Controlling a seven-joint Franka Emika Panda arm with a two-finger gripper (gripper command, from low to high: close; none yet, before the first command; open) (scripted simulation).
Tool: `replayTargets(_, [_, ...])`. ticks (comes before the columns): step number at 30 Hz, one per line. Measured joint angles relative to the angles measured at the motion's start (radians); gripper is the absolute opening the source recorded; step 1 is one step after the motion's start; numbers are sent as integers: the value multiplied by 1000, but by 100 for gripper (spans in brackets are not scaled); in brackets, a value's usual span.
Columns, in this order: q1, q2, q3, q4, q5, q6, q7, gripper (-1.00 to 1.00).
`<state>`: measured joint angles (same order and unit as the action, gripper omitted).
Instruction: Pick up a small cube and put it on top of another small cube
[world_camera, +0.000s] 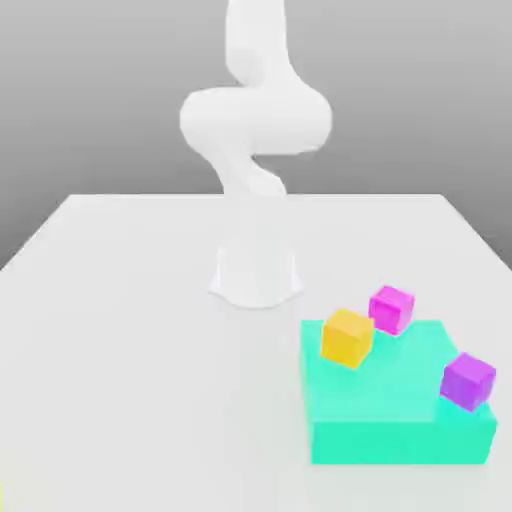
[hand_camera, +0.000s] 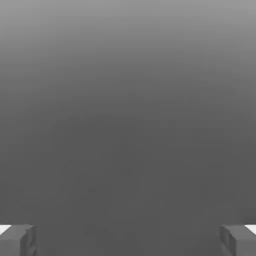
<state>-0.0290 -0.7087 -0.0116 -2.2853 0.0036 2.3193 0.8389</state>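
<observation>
Fingers (hand_camera: 18, 240) spread wide, nothing between.

- One robot arm (world_camera: 255, 130), white, standing on the table in the exterior view
- One white table (world_camera: 120, 350)
- One turquoise block (world_camera: 395, 415), flat and low, lying on the table
- Three small cubes on or at that block
- Of these, one orange-yellow cube (world_camera: 347, 336), at the block's corner on the exterior view's left
- One magenta cube (world_camera: 391, 308), at the block's far edge
- One purple cube (world_camera: 468, 380), at the block's edge on the exterior view's right
- Two fingertips (hand_camera: 17, 240) in the hand view, far apart
</observation>
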Motion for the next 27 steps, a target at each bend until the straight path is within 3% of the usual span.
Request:
replayTargets(15, [-151, 549, -99, 89, 34, 115, 226, 0])
replayTargets(27, [-277, 989, -175, 161, 122, 202, 363, 0])
